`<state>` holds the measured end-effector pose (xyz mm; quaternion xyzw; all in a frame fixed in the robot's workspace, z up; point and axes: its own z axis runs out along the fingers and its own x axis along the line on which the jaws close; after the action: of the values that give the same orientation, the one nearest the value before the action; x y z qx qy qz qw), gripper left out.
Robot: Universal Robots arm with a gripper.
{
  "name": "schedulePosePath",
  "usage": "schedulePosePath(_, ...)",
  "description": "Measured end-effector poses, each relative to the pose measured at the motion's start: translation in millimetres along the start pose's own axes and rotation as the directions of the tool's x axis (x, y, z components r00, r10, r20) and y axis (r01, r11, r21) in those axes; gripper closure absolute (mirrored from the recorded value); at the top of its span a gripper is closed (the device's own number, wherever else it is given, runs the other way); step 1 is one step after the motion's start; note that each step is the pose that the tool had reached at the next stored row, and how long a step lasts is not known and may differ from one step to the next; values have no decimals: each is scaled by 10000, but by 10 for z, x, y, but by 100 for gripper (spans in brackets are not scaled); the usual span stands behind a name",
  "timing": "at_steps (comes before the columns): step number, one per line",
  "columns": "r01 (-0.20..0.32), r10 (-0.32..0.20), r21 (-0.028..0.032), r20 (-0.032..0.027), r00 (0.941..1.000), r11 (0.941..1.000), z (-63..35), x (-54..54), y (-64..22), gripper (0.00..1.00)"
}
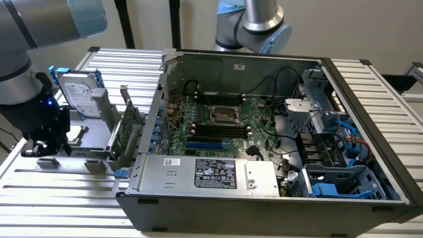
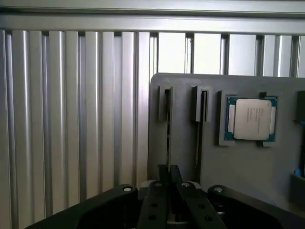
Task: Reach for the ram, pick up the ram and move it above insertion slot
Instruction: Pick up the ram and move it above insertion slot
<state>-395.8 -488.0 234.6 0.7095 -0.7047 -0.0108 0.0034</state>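
Grey holder on ribbed bench. Found hand clamped on ram, edgewise in slot, near processor.

Exterior cam sits up high and a fair way back, looking down at an angle over the open computer case and the ribbed worktop. Wrist cam rides right behind the hand, close in, facing the grey parts holder. Both views share that holder, at the exterior view's left, plus the worktop.
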Motion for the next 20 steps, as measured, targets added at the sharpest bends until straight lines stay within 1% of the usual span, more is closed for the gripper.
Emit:
schedulePosePath(5, 1, -1, 1, 1, 10000, 10000, -226, 4, -16, 86)
schedulePosePath(9, 10, -10, 0, 0, 10000, 10000, -409, 9, -66, 86)
schedulePosePath(12, 29, -29, -1, 5, 10000, 10000, -547, 18, -134, 86)
schedulePosePath(20, 78, -78, -1, 123, 9999, 10000, -916, 67, -382, 86)
